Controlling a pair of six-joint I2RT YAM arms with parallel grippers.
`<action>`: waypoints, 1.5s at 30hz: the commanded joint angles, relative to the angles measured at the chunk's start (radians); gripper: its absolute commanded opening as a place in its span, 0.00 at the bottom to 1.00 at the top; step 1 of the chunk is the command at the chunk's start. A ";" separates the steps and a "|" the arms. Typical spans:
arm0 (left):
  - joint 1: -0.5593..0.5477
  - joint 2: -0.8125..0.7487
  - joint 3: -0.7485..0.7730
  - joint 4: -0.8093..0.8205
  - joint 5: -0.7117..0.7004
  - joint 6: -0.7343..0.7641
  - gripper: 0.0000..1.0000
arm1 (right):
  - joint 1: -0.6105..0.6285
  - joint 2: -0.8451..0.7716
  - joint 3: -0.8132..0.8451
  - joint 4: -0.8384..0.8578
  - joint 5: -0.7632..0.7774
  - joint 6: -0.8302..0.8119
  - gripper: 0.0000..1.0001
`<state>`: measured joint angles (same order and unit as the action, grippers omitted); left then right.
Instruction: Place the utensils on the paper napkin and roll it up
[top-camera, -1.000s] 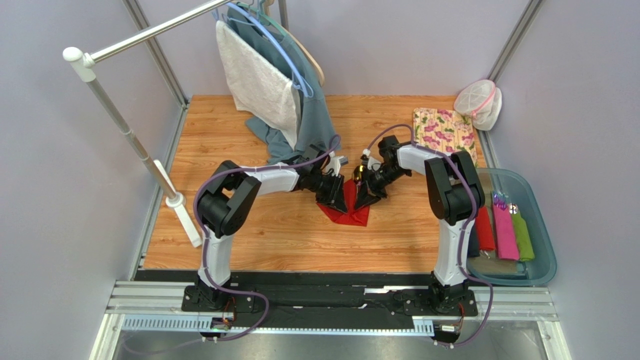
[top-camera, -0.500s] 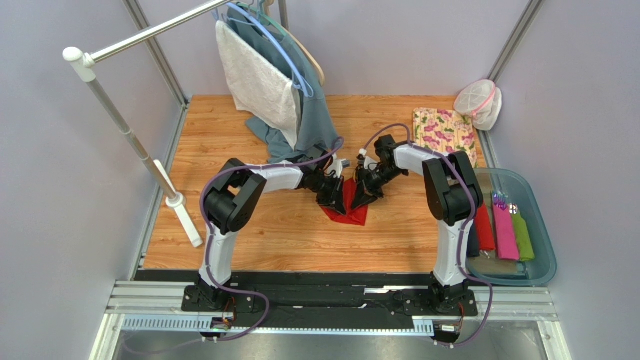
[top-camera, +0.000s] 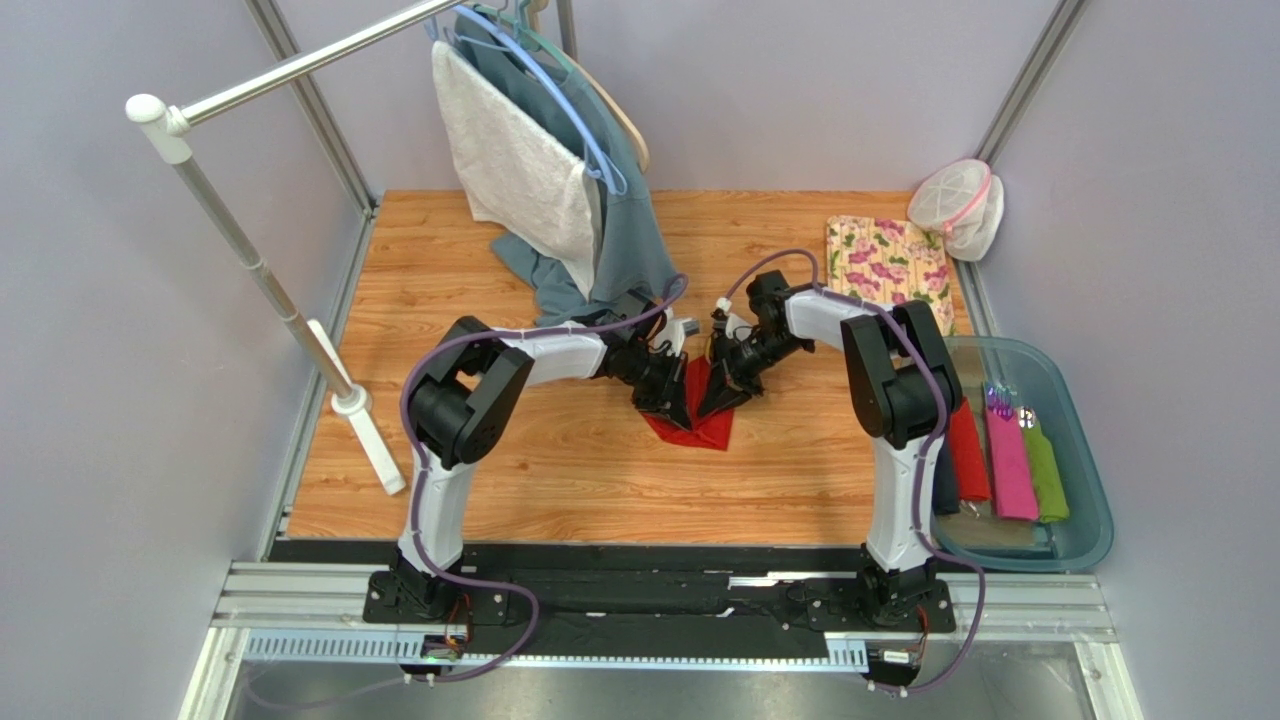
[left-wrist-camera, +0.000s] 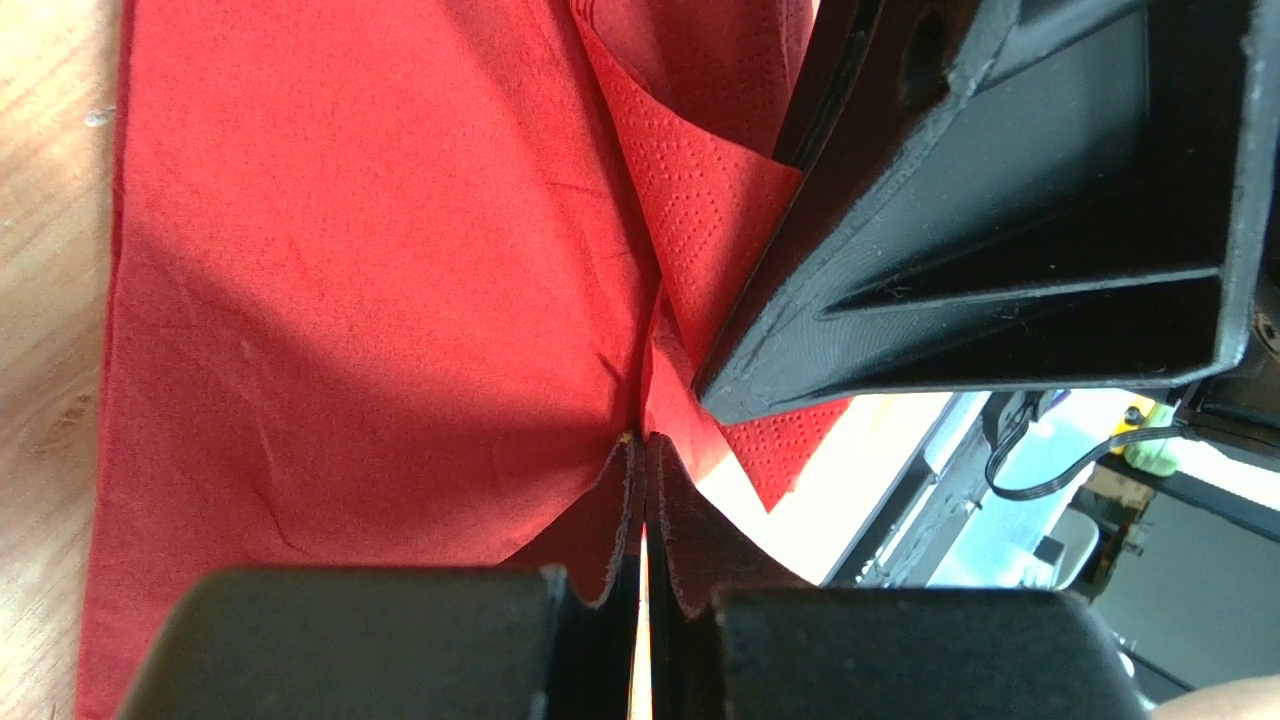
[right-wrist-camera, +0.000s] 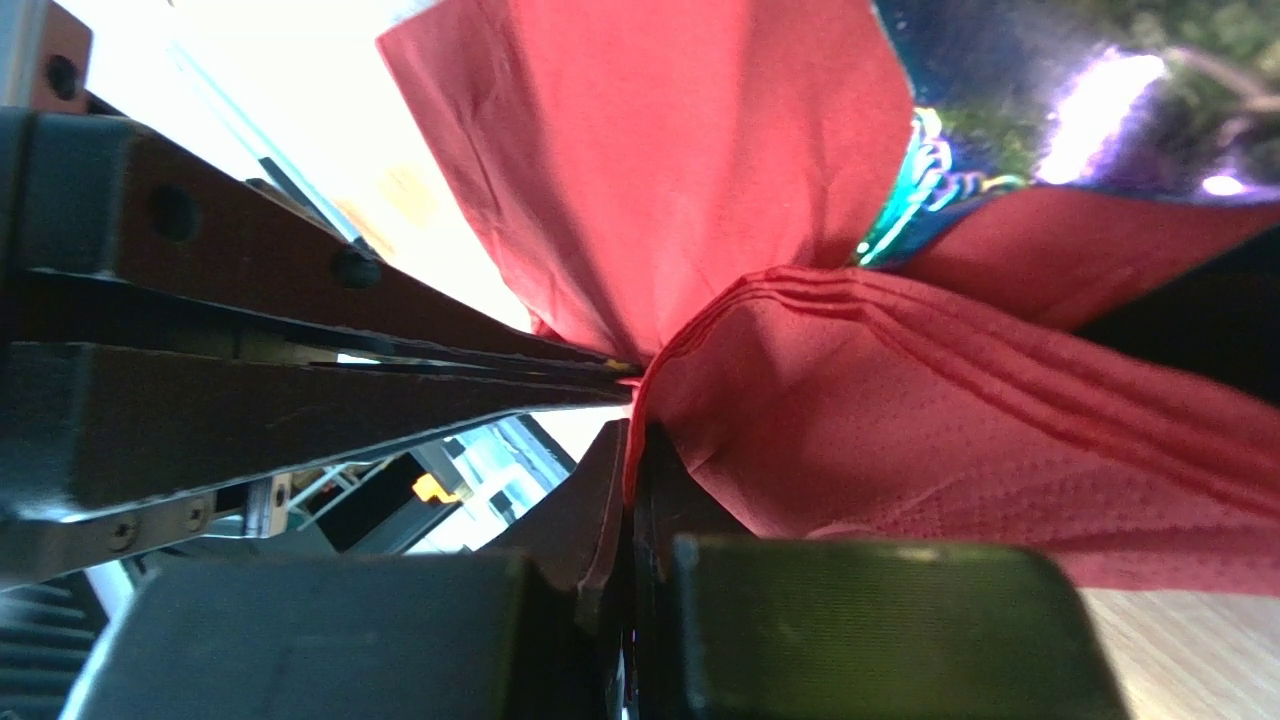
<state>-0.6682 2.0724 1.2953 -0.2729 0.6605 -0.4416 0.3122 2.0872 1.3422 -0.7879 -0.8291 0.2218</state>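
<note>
Clamped together at the tips, the left gripper (left-wrist-camera: 645, 450) is seen pinching a raised fold of the paper napkin (left-wrist-camera: 346, 300), with no gap left between its jaws. The right gripper (right-wrist-camera: 628, 405) is likewise closed on a gathered pleat of the same red sheet, directly opposite, so that the two sets of fingertips are brought almost nose to nose. Between them the napkin is lifted into creased folds, while its near corner is left lying flat on the wood. A shiny iridescent utensil (right-wrist-camera: 1037, 105) is glimpsed under the folds in the right wrist view; which piece it is cannot be told. From above, the napkin is found near the middle of the table (top-camera: 496, 465), slightly toward the near edge. A floral cloth (top-camera: 887, 263) is laid at the far right corner, with a white mesh pouch (top-camera: 962, 207) just beyond it. Off the right edge a blue bin (top-camera: 1089, 495) is set, holding red, pink and green rolls. Garments (top-camera: 526, 165) are hung from a rail over the far edge, and a white stand (top-camera: 256, 263) is placed along the left edge.
</note>
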 joint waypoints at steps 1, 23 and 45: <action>-0.005 0.008 0.027 -0.008 0.001 0.007 0.01 | 0.005 -0.012 0.017 0.053 -0.050 0.036 0.03; 0.122 -0.377 -0.332 0.437 0.024 -0.007 0.42 | 0.007 0.040 0.006 0.073 0.001 0.044 0.54; -0.228 -0.358 -0.297 0.445 -0.334 1.086 0.22 | 0.007 0.065 0.018 0.058 -0.042 0.056 0.44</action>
<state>-0.8730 1.6699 0.9470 0.1585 0.3996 0.4793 0.3141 2.1212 1.3468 -0.7235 -0.8822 0.2543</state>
